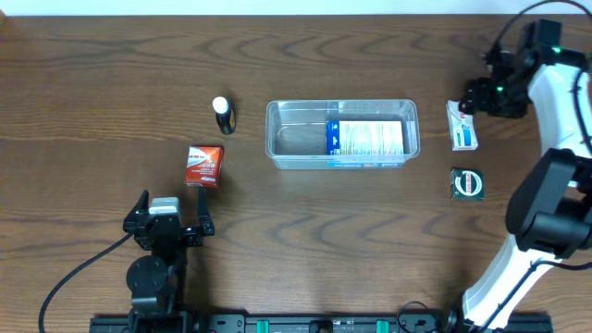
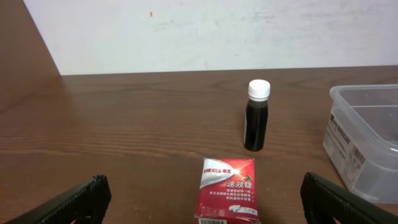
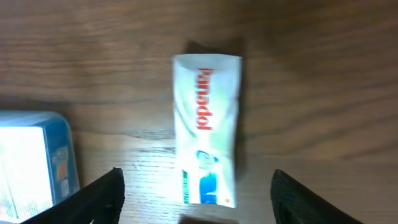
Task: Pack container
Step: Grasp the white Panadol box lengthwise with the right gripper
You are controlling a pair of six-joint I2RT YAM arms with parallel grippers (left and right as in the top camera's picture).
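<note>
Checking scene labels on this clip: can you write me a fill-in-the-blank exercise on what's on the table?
1. The container holds ___ blue-white box.
2. The bottle has a ___ cap.
3. The right end effector hangs open above the white box printed ___.
4. The red box lies to the container's ___.

Missing words: one; white; Panadol; left.
</note>
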